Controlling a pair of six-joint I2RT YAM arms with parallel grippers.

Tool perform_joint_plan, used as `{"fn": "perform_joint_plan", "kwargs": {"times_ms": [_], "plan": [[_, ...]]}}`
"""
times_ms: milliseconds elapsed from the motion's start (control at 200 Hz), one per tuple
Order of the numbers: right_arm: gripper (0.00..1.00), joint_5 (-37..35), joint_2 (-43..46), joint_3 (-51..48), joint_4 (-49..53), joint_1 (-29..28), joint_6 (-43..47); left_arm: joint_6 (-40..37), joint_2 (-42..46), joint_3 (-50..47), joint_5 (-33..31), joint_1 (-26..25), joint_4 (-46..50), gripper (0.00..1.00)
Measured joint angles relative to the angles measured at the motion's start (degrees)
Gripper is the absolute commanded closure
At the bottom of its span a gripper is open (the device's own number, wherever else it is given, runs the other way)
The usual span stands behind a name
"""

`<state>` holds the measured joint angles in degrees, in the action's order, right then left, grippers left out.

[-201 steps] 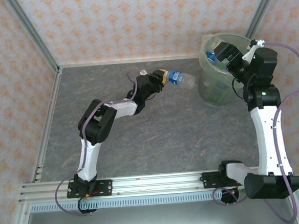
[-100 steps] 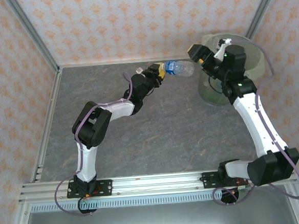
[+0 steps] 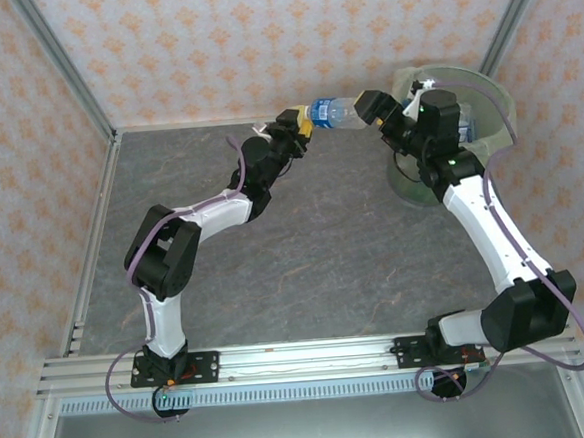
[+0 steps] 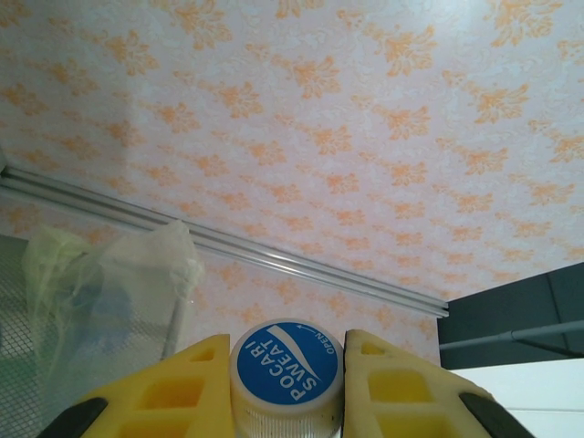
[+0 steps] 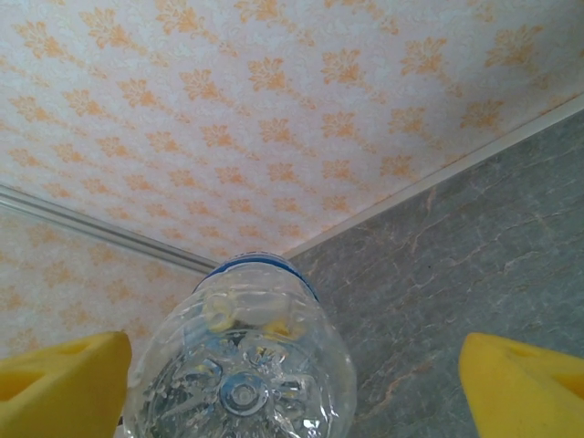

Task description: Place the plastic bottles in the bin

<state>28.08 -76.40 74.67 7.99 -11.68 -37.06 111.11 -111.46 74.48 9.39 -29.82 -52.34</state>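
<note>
A clear plastic bottle (image 3: 336,111) with a blue label hangs in the air near the back wall, lying roughly level. My left gripper (image 3: 303,124) is shut on its blue-topped cap (image 4: 286,365), one yellow pad on each side. My right gripper (image 3: 369,106) is at the bottle's other end and open. In the right wrist view the clear base (image 5: 242,370) sits between the yellow fingers (image 5: 64,388), close to the left one and well apart from the right one. The pale-green bin (image 3: 410,183) stands at the back right, and something blue (image 3: 469,122) shows inside it.
The patterned back wall is just behind the bottle. A metal frame post (image 3: 513,13) rises beside the bin. In the left wrist view the bin's thin bag liner (image 4: 100,274) shows at the left. Grey table surface (image 3: 324,247) lies open below both arms.
My left arm has lifted the bottle up and toward the back wall. My right arm has swung left, away from the bin, and come up to the bottle's base.
</note>
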Motion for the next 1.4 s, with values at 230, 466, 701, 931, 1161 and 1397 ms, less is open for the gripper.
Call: {"fn": "perform_joint_plan", "kwargs": {"times_ms": [230,466,701,931,1161,1397], "plan": [[0.13,0.8,-2.6,0.2,-1.2,-1.6,-0.5,-0.1,0.0,-0.1,-0.5,0.3,0.1,0.75],[0.21,1.7,-5.3,2.3,-1.5,-2.4,-0.9,-0.1,0.0,-0.5,-0.5,0.3,0.2,0.75],[0.31,2.6,-7.1,3.3,-1.6,-2.9,-1.9,-0.1,0.0,-0.8,-0.5,0.3,0.2,0.75],[0.35,2.4,-7.1,3.7,-1.6,-2.9,-2.1,-0.6,0.1,-0.8,-0.7,0.3,0.2,0.62],[0.37,-0.3,-6.5,3.8,-1.0,-3.1,-1.9,-3.2,2.4,-2.4,-0.9,0.3,0.5,0.43],[0.37,-4.0,-5.9,6.1,2.7,-2.9,-0.2,-6.8,5.4,-3.5,-0.6,1.4,2.7,0.01]]}}
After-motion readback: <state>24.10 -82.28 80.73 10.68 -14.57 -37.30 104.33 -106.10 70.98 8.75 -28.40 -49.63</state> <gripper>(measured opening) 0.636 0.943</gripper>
